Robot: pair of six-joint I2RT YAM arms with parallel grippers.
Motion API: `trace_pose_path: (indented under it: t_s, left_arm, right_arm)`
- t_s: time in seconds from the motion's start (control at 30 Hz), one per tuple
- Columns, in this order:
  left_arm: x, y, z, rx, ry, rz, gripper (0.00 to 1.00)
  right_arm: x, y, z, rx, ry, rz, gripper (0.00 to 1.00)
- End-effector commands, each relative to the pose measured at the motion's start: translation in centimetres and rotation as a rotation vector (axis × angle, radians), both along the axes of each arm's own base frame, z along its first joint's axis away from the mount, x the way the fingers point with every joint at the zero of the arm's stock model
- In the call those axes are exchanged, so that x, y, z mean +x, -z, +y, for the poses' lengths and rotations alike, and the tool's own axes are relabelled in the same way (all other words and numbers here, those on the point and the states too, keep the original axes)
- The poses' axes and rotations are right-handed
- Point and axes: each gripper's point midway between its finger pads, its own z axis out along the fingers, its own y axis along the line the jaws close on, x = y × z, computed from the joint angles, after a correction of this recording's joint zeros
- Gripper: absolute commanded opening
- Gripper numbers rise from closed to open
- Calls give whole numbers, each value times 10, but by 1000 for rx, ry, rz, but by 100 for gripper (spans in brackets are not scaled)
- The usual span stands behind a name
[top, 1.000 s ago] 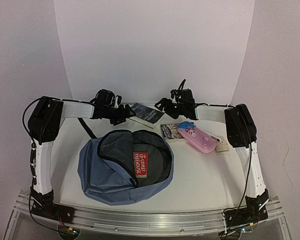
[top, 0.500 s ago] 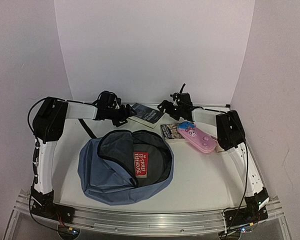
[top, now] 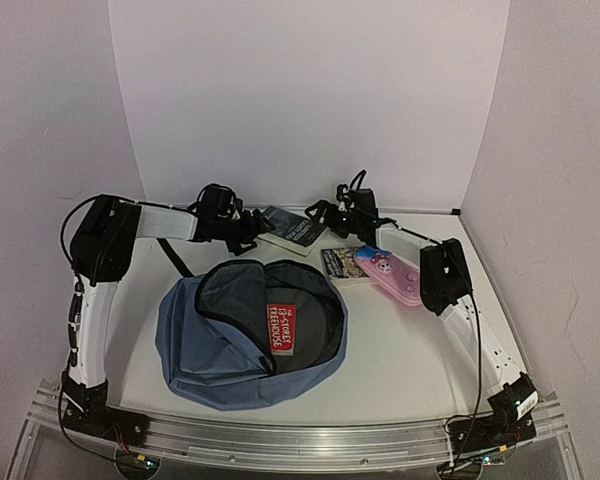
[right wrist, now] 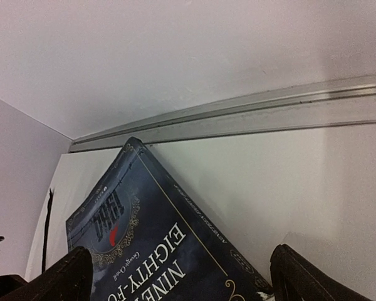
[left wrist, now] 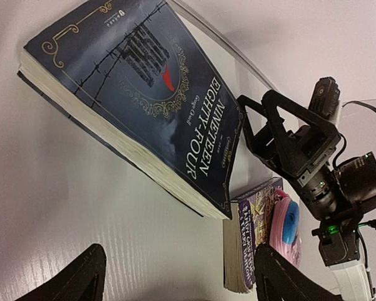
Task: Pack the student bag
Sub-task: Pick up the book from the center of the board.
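Note:
The student bag (top: 220, 345) lies on the table, its mouth wide open, with a red book (top: 281, 327) inside on the dark lining. Behind it lies a dark-blue book, Nineteen Eighty-Four (top: 292, 230) (left wrist: 138, 94) (right wrist: 156, 238). My left gripper (top: 250, 234) (left wrist: 182, 279) is open just left of that book, nothing between its fingers. My right gripper (top: 318, 213) (right wrist: 178, 282) is open at the book's right end, its fingers (right wrist: 62, 279) spread either side of the book's corner without closing on it.
A purple paperback (top: 338, 263) (left wrist: 254, 235) lies right of the bag with a pink pencil case (top: 392, 274) (left wrist: 285, 222) partly on it. A metal rail (right wrist: 238, 116) and white walls bound the table at the back.
My right arm has swung left to the dark-blue book and its jaws have stayed open. The left arm has edged slightly toward the book.

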Motion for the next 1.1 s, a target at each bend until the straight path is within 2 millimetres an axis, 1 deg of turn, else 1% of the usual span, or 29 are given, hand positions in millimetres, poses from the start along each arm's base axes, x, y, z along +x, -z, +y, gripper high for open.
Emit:
trace_pose_path:
  t_s: [0.0, 0.1, 0.23, 0.43, 0.53, 0.6, 0.73, 0.8, 0.87, 0.9, 0.97, 1.07]
  left_arm:
    - [13, -18, 0, -38, -18, -45, 81]
    - [13, -15, 10, -33, -44, -40, 81]
    - [16, -12, 26, -21, -79, -32, 81]
    - [18, -5, 62, 74, -165, -21, 82]
    - [18, -2, 80, 133, -196, -17, 82]
    - [20, 1, 91, 162, -210, -16, 82]
    - [33, 4, 104, 149, -187, -36, 80]
    - [40, -1, 98, 128, -137, -64, 78]
    - [44, 0, 89, 114, -79, -77, 76]
    - [44, 5, 85, 110, -55, -68, 76]
    - [47, 9, 77, 85, -18, -60, 74]
    - [47, 22, 70, 65, 15, -30, 73]
  right_arm:
    - [-18, 2, 20, 33, -155, -4, 98]
    - [-35, -6, 29, 17, -226, -9, 97]
    - [-63, -16, 47, 0, -315, -11, 95]
    - [-101, -26, 75, 21, -417, 21, 91]
    - [-114, -35, 85, 28, -432, 30, 90]
    - [-113, -39, 85, 39, -403, 45, 90]
    - [-98, -37, 78, 59, -280, 92, 90]
    - [-90, -31, 76, 75, -224, 123, 90]
    - [-84, -23, 75, 98, -183, 157, 90]
    - [-81, -19, 75, 108, -173, 169, 89]
    - [-81, -4, 78, 132, -168, 210, 88]
    - [-84, 8, 84, 157, -182, 247, 86]
